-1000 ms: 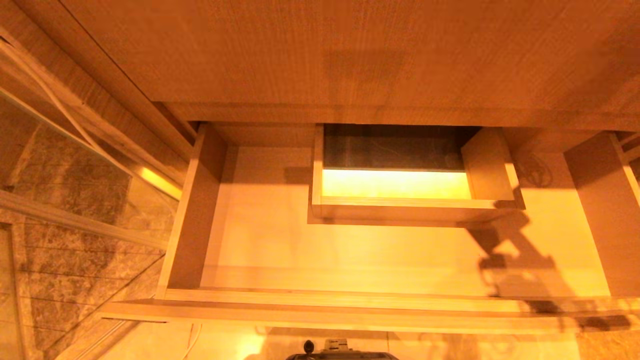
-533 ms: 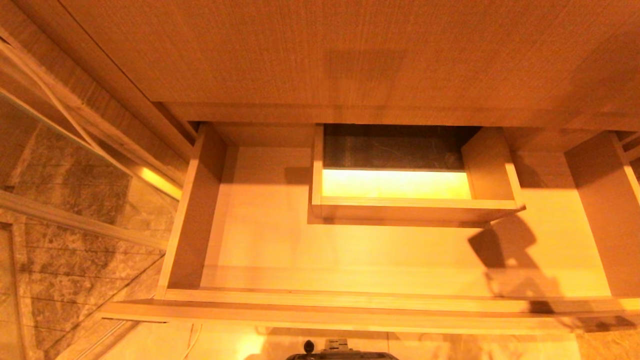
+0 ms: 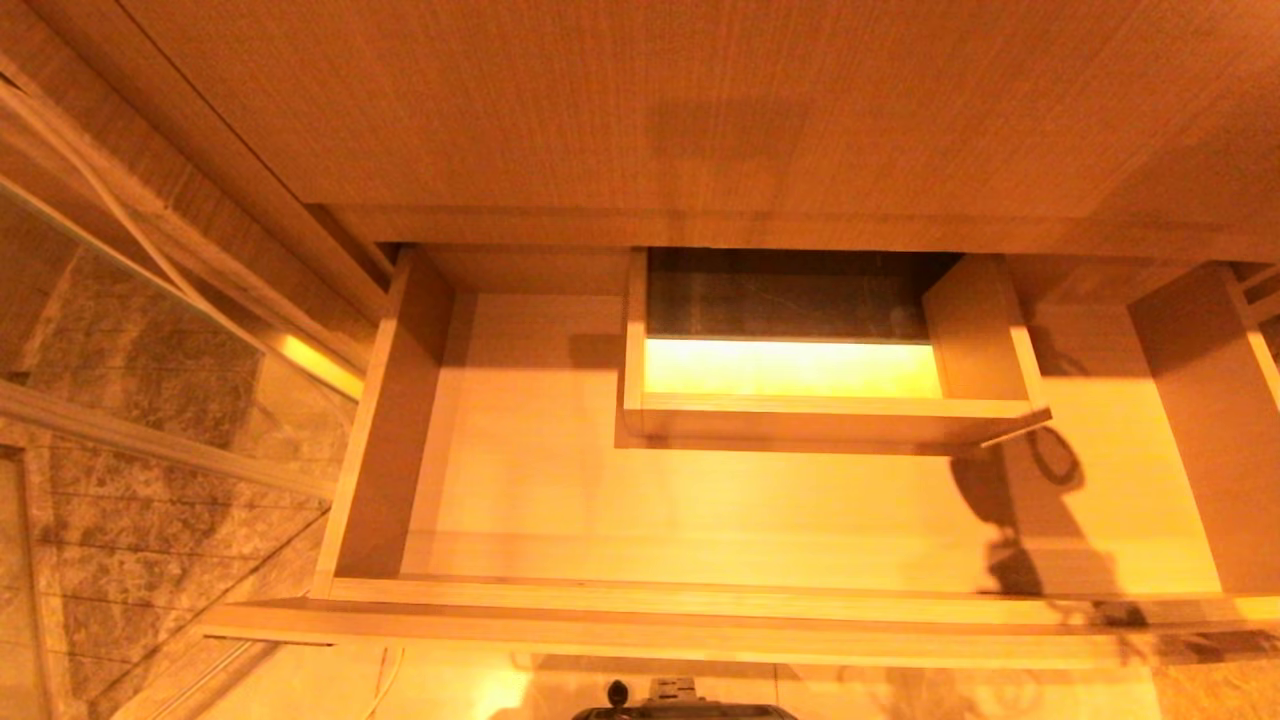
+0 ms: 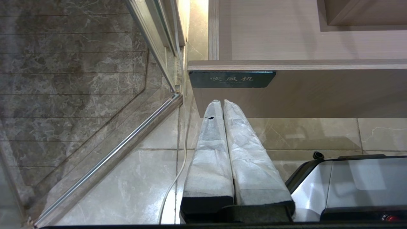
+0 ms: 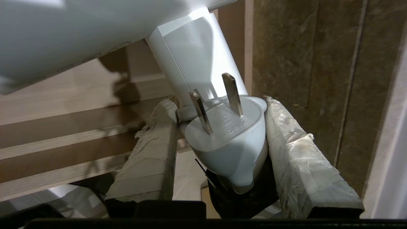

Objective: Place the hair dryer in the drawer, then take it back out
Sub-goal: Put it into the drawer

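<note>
In the head view, the drawer (image 3: 560, 500) stands pulled out across the middle of the frame. Its boxed cut-out (image 3: 800, 380) is in the upper centre. A shadow lies at the lower right on the drawer floor.

In the left wrist view, the left gripper (image 4: 222, 105) has its fingers pressed together, at the centre, below the dark label plate (image 4: 231, 79) on the drawer front.

In the right wrist view, the right gripper (image 5: 219, 105) clamps the hair dryer (image 5: 190, 54) by its plug (image 5: 229, 133), at the centre; the white body fills the upper left.
</note>
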Controlling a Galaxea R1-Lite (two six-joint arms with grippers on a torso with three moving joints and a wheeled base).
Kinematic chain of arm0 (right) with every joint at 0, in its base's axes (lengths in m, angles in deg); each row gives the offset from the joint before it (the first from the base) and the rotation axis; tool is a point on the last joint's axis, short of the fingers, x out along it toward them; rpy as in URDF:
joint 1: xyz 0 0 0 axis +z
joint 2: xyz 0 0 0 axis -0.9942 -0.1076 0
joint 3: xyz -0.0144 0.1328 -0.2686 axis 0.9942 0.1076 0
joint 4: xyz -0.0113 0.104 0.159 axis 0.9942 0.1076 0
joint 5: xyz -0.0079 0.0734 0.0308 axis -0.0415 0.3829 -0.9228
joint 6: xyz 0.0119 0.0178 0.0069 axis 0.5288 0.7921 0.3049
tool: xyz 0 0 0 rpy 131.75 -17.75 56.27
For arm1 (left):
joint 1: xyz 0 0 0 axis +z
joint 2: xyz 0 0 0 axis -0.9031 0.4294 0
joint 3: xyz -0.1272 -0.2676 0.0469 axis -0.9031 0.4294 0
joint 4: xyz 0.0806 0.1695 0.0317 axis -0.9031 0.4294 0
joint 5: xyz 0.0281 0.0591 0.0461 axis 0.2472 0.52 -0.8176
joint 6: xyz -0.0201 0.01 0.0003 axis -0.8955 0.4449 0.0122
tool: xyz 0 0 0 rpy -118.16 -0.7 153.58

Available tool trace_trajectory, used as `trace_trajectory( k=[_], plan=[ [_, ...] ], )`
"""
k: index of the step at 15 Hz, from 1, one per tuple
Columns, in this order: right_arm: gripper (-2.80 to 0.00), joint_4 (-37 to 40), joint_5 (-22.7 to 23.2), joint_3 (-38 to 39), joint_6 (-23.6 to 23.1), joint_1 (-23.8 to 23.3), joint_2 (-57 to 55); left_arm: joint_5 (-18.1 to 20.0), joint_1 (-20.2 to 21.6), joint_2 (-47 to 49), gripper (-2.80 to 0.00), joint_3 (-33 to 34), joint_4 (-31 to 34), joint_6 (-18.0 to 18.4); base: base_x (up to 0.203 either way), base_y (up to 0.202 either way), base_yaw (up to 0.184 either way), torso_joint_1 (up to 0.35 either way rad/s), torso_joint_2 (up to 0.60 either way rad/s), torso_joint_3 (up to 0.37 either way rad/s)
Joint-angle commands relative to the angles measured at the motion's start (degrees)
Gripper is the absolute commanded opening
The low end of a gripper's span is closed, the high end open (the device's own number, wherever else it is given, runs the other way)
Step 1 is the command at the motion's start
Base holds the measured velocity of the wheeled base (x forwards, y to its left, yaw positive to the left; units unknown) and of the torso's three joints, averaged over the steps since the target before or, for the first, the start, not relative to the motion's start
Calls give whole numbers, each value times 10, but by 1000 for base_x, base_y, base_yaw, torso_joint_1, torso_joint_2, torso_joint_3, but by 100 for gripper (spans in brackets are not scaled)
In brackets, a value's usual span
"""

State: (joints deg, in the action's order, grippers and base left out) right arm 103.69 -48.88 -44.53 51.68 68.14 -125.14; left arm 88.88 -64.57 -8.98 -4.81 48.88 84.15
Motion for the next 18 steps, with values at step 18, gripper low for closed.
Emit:
trace_trajectory(
  k=[18],
  plan=[
    [-280, -143, -8, 33, -48, -36, -321, 0, 0, 0, -280, 1, 0, 0, 0, 0, 0, 0, 0, 0]
  ],
)
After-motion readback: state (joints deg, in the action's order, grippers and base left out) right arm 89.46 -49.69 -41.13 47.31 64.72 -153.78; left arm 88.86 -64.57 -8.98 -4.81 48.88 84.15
